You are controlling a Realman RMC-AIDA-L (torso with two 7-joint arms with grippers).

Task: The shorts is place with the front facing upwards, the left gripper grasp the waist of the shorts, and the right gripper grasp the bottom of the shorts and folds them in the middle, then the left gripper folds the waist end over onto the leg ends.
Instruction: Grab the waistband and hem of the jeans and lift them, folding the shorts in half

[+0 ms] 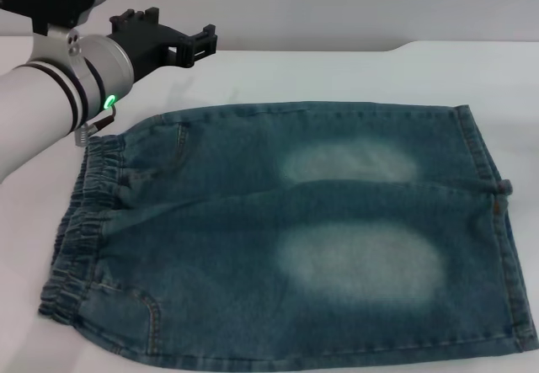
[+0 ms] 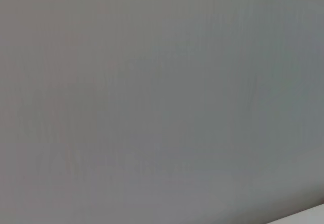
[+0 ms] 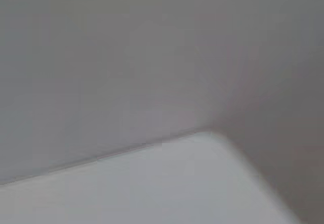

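The denim shorts (image 1: 337,238) lie flat and spread on the white table (image 1: 337,74). The ruffled elastic waist (image 1: 80,230) is at the left. The bottom of the shorts (image 1: 505,247), two straight leg ends, is at the right. Two pale faded patches mark the legs. My left gripper (image 1: 195,46) hovers above the table beyond the far corner of the waist, pointing right, open and holding nothing, apart from the cloth. The right gripper is out of view. Neither wrist view shows the shorts.
The table's far edge meets a grey wall, with a rounded step in the edge (image 1: 404,46) at the back right. A rounded table corner (image 3: 177,183) under the wall fills the right wrist view. The left wrist view holds grey wall and a sliver of table (image 2: 309,215).
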